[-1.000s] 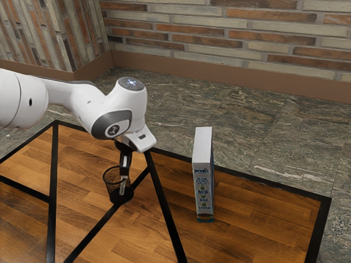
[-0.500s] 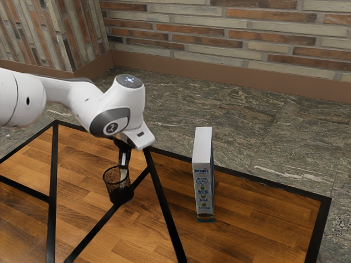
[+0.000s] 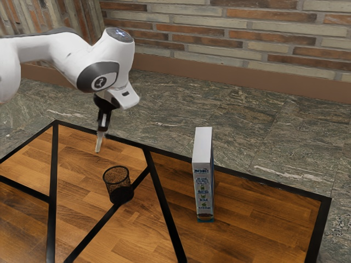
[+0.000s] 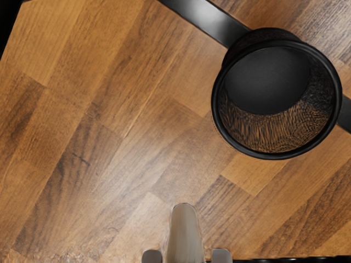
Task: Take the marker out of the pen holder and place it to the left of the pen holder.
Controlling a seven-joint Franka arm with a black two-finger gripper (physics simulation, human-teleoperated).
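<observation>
High over the table, my gripper [image 3: 101, 130] is shut on the marker [image 3: 98, 143], which hangs steeply downward from it with its lower end in the air. The marker [image 4: 185, 235] also shows in the wrist view, held between the two grey fingertips [image 4: 221, 256]. The black mesh pen holder [image 3: 118, 186] stands upright on the table, lower than the gripper and toward the exterior view's right of it. Looking into the pen holder [image 4: 269, 82] from above, I see its dark bottom and nothing inside.
A tall white and blue box [image 3: 203, 175] stands on the wooden table [image 3: 258, 219], toward the exterior view's right of the pen holder. Black strips [image 3: 164, 211] cross the tabletop. A brick wall rises behind.
My gripper has risen out of the pen holder with the marker and shifted toward the exterior view's left. The pen holder and the box have stayed where they were.
</observation>
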